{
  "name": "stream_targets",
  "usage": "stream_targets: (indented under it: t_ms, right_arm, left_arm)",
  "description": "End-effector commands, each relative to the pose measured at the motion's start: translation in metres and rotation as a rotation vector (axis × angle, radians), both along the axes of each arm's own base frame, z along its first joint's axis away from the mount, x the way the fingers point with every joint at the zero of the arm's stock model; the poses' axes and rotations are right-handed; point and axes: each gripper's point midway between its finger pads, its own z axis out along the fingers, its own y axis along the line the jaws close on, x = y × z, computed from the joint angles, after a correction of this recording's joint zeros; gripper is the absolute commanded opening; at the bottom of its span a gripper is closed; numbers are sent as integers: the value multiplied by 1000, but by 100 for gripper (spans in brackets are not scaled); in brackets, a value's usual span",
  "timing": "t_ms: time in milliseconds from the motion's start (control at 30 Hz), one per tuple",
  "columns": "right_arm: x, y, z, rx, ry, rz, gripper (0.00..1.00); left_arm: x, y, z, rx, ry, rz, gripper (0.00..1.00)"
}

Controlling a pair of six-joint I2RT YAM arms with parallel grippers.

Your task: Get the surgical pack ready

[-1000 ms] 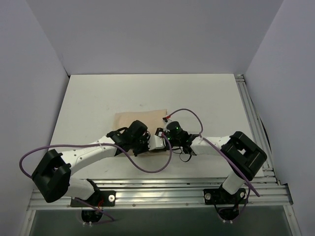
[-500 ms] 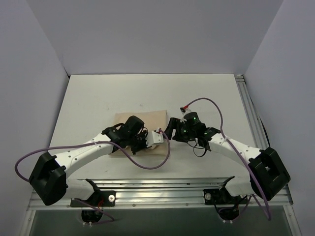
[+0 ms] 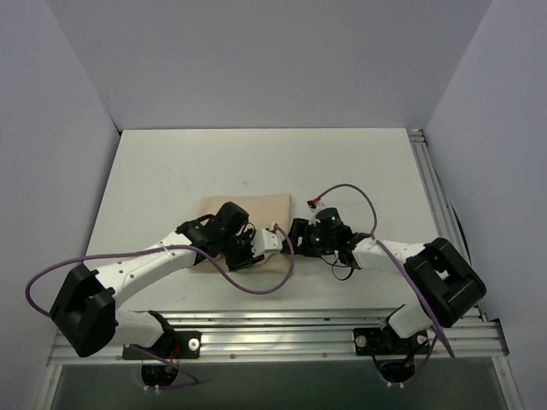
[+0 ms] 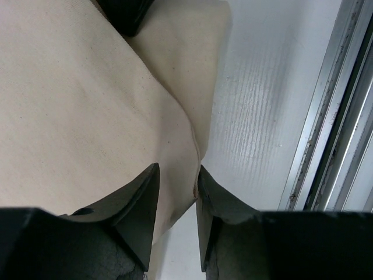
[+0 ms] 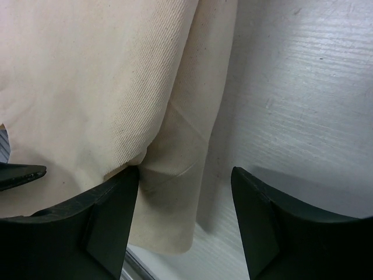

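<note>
White tabletop (image 3: 171, 162) carries the tan surgical pack (image 3: 256, 205), a folded cloth bundle lying flat beneath both jaws, its longer side running left to right. Overhead, most of its near edge shows below the left arm. The wrist views show that edge: the left jaws stand parted, gripping nothing, with a cloth corner between them. The right jaws are spread wide, straddling the cloth's border.

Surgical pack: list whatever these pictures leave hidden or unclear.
- Contents: every view shows only the tan cloth; anything wrapped inside is covered.
- Cloth's middle: top view, partly hidden under the left arm.
- Grip: left wrist view, unclear whether the left gripper pinches the fold between its fingers.
</note>
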Motion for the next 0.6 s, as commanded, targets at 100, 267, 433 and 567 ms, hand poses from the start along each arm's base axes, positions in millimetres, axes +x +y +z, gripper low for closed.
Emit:
stream_targets:
  t_ms: [100,267,433,567]
  right_arm:
    - [-18,9,0,33,1,66,60]
    - [-31,4,11,42,-20,86,61]
    - [-31,8,3,63,-15,77,65]
    - [-23,20,-6,96,-3,68,65]
  left_arm:
    - [2,-3,-1,-23,19,9,36]
    - [11,-2,21,-86,5,46,2]
    - [8,-2,32,-115,42,24,2]
    - [4,-1,32,-125,59,16,2]
